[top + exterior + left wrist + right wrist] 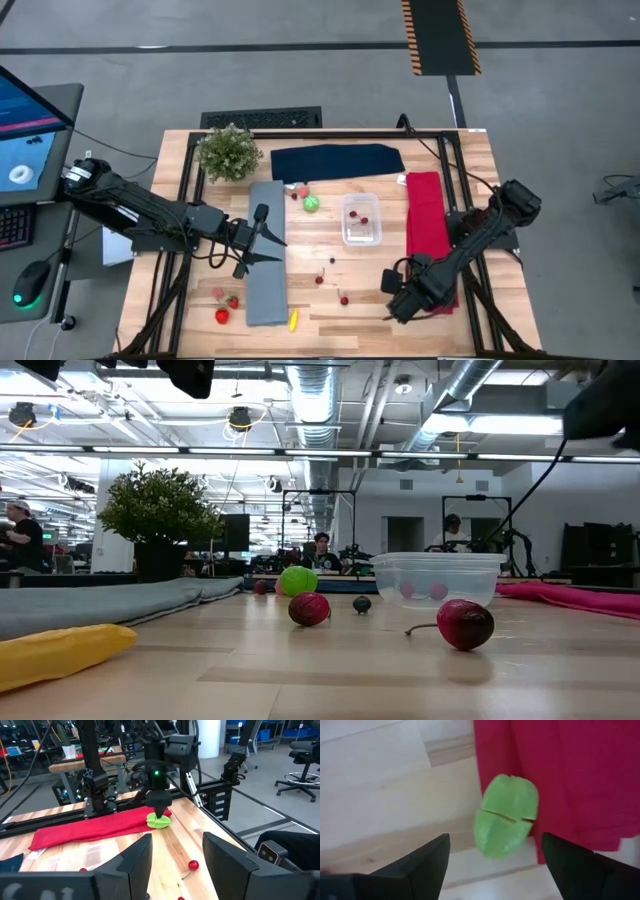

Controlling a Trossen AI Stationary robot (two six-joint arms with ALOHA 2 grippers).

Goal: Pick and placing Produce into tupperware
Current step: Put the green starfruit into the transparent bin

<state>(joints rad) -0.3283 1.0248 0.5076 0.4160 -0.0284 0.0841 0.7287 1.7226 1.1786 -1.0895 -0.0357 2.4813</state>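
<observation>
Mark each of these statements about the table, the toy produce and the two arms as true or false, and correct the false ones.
1. The small clear plastic tub already holds red pieces. True.
2. The right gripper is shut on a cherry. False: its jaws stand open above a lime-green split toy piece at the edge of the red cloth.
3. The yellow toy piece lies inside the tub. False: it lies on the wood near the table's front edge.
4. The bushy green potted plant stands at a back corner, on the left arm's side. True.
5. The left gripper is over the long grey cloth. True.
</observation>
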